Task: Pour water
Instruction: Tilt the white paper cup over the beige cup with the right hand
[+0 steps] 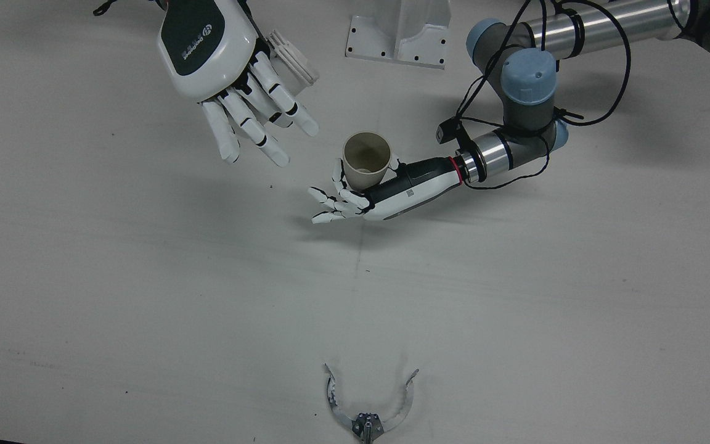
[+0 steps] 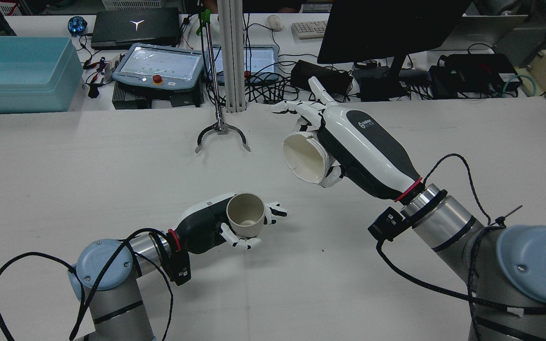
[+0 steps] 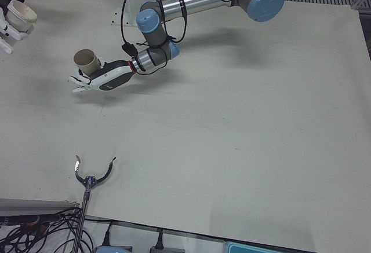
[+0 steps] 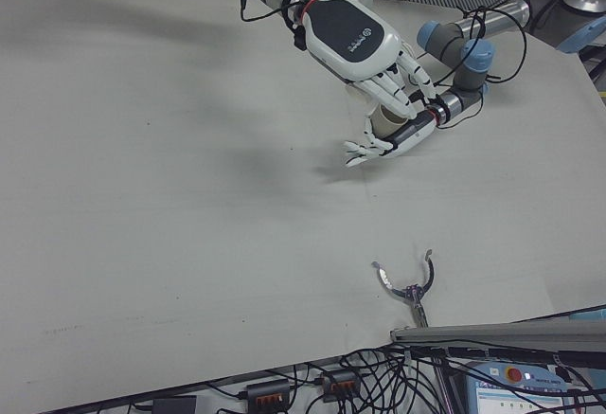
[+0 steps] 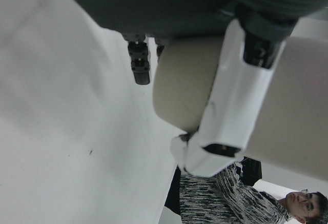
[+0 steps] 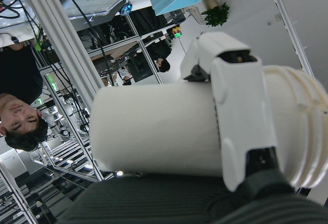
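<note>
My left hand point(image 1: 386, 190) is shut on a beige cup point(image 1: 365, 160), upright just above the middle of the table, mouth up, with something pale at its bottom. The rear view shows that cup point(image 2: 245, 215) with fingers point(image 2: 240, 241) curled round its base. My right hand point(image 2: 358, 142) is shut on a white ribbed cup point(image 2: 304, 158), raised and tipped on its side, its mouth turned toward the left hand's side. In the front view the right hand point(image 1: 219, 61) covers most of the white cup point(image 1: 293, 58), which is higher than the beige cup and off to its side.
A metal claw tool point(image 1: 369, 407) lies at the operators' edge of the table. An arm pedestal base point(image 1: 399, 34) stands at the robot's side. Beyond the table are a blue bin point(image 2: 17, 71), a teach pendant point(image 2: 159, 66) and a monitor point(image 2: 386, 28).
</note>
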Controlling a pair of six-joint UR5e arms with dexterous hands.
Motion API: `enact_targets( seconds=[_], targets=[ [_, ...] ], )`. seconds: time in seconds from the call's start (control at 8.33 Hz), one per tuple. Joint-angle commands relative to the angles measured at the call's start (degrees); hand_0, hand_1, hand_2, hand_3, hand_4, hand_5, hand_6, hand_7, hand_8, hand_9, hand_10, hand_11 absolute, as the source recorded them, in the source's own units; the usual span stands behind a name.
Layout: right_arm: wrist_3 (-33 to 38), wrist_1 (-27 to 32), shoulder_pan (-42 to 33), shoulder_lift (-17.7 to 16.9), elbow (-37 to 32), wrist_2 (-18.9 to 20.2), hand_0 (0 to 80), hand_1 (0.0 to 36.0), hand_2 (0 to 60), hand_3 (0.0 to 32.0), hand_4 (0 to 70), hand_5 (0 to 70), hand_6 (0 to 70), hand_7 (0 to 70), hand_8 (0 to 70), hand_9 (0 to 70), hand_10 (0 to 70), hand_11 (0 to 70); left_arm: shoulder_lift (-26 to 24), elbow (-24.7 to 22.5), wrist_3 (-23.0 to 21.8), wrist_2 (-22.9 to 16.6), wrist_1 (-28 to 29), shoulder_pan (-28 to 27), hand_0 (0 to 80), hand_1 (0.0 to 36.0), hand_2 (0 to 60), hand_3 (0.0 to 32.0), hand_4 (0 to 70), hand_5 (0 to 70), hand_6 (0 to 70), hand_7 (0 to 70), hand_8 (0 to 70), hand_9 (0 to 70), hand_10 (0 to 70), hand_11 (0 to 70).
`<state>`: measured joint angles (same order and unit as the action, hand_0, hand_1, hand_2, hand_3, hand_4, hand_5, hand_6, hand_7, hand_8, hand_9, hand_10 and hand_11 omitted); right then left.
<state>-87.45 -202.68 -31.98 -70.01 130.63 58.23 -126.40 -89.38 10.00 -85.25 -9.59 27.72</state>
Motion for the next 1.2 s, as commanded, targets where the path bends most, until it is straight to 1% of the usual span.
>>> enact_targets(
  seconds=[0.0,0.12,0.24,0.36,0.48,0.6,0.96,1.08],
  targets=[
    [-8.96,-2.88,0.52,2.23,-4.14,-0.31,80.0,36.0,55.0,2.8,1.3,23.6,51.0,40.4,16.6,15.4,0.0,0.0,-0.16,-0.09,0.11,0.0,0.01,-1.08,80.0,36.0,60.0,0.0,70.0,70.0,33.7,15.9,12.3,5.9,12.1,20.5],
    [-8.97,-2.98,0.52,3.55,-5.98,-0.57,80.0,36.0,55.8,4.0,0.7,24.3,50.6,39.2,16.8,15.6,0.0,0.0,-0.16,-0.09,0.2,0.09,0.01,-1.43,80.0,36.0,60.0,0.0,70.0,70.0,33.7,15.9,12.2,6.0,12.1,20.5],
    [-8.97,-2.98,0.52,4.17,-6.7,-1.1,80.0,36.0,56.0,4.6,0.4,24.1,49.8,37.7,16.4,15.0,0.0,0.0,-0.25,0.08,0.2,0.17,0.01,-2.05,80.0,36.0,60.0,0.0,70.0,70.0,33.6,15.7,12.2,5.9,12.0,20.5],
    [-8.97,-2.98,0.52,4.96,-6.88,-1.19,80.0,36.0,56.3,3.4,2.3,24.2,50.7,38.4,17.0,15.7,0.0,0.0,-0.42,0.17,0.2,0.18,0.01,-2.23,80.0,36.0,60.0,0.0,70.0,70.0,33.7,15.7,12.3,6.0,12.0,20.5],
    [-9.05,-2.98,1.3,5.66,-7.06,-1.19,80.0,36.0,56.2,3.0,1.9,24.0,50.3,37.4,17.2,16.0,0.0,0.0,-0.43,0.26,0.2,0.18,0.01,-2.23,80.0,36.0,60.0,0.0,70.0,70.0,33.8,15.8,12.3,6.0,12.1,20.6],
    [-9.32,-2.98,2.09,5.67,-7.14,-1.19,80.0,36.0,56.4,2.0,2.3,24.4,51.1,37.8,18.6,17.9,0.0,0.0,-0.43,0.26,0.2,0.18,0.01,-2.14,80.0,36.0,60.0,0.0,70.0,70.0,33.9,15.7,12.4,6.0,12.1,20.5],
    [-9.41,-2.89,1.93,5.06,-6.54,-1.71,80.0,36.0,54.5,3.0,0.0,23.9,48.7,36.2,17.9,17.2,0.0,0.0,-0.08,0.26,0.11,0.18,0.09,-1.88,80.0,36.0,60.0,0.0,70.0,70.0,33.8,15.8,12.4,6.0,12.1,20.6],
    [-7.75,-1.85,0.53,4.62,-6.36,-5.29,80.0,36.0,55.3,2.4,0.6,23.7,49.0,37.1,19.0,19.1,0.0,0.0,0.1,-0.09,-0.33,0.0,0.09,-0.75,80.0,36.0,60.0,0.0,70.0,70.0,33.6,15.6,12.2,5.9,12.1,20.6]
  ],
)
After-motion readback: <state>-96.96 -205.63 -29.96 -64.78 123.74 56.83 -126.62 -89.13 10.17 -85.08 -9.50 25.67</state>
